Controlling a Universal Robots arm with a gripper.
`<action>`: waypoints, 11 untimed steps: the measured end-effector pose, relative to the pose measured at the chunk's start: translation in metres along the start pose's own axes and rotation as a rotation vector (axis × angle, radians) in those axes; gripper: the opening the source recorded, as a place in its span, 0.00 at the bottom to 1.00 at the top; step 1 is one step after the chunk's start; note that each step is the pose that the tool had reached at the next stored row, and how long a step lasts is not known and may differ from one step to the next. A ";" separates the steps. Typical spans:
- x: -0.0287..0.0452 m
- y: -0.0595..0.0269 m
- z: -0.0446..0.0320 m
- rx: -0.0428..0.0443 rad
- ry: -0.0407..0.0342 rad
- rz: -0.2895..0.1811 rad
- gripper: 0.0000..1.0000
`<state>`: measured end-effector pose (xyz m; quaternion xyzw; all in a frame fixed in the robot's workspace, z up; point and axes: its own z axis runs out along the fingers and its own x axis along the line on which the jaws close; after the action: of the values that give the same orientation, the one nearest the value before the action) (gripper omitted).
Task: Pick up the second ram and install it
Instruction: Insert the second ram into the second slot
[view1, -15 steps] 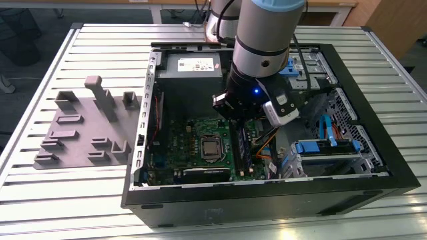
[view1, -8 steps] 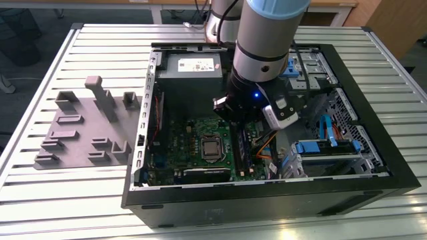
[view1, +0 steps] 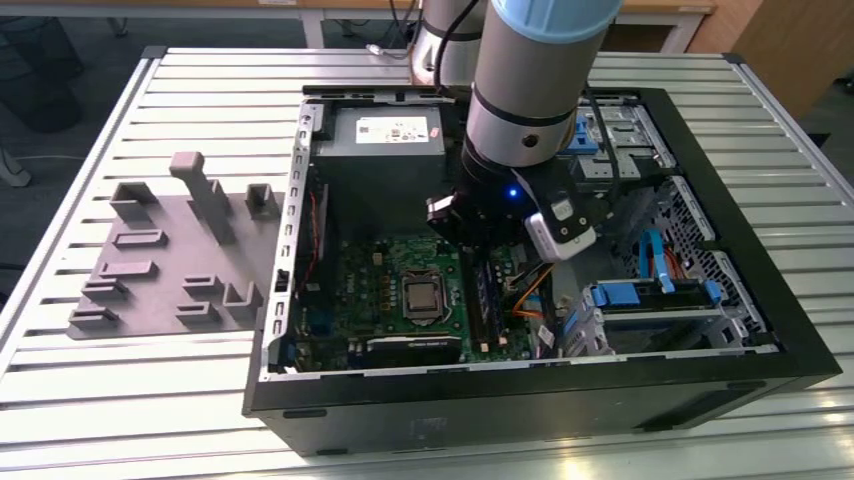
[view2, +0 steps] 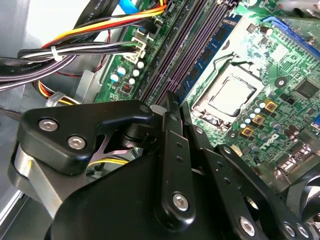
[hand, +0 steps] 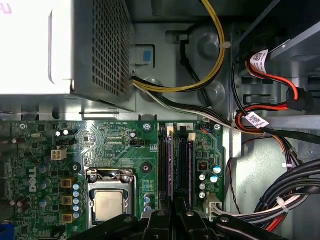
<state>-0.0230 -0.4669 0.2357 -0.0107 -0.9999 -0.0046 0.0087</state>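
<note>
My gripper (view1: 467, 238) hangs inside the open computer case (view1: 747, 330), low over the motherboard's (view1: 400, 290) long black memory slots (hand: 176, 165). In the second wrist view its black fingertips (view2: 172, 102) are pressed together, and no board shows between them. The gripper (hand: 173, 217) sits in line with the two slots (view2: 172, 60). A greenish-blue ram board (view2: 212, 52) stands on edge in the slot beside the processor socket (view2: 231, 95). I cannot tell whether this is the second ram.
A grey fixture (view1: 174, 255) with upright blocks lies on the slatted table at the exterior view's left. The power supply (view1: 387, 130) fills the case's far left corner. Cable bundles (view2: 75, 50) run beside the slots, and blue drive brackets (view1: 641, 295) stand at the exterior view's right.
</note>
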 end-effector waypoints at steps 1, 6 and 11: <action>0.0000 0.0000 0.0000 0.0003 0.0001 0.000 0.14; 0.0000 -0.0006 0.0013 0.0045 -0.0001 0.000 0.14; -0.0002 -0.0028 0.0078 0.0040 0.0000 0.001 0.14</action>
<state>-0.0230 -0.4696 0.2279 -0.0113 -0.9999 -0.0026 0.0087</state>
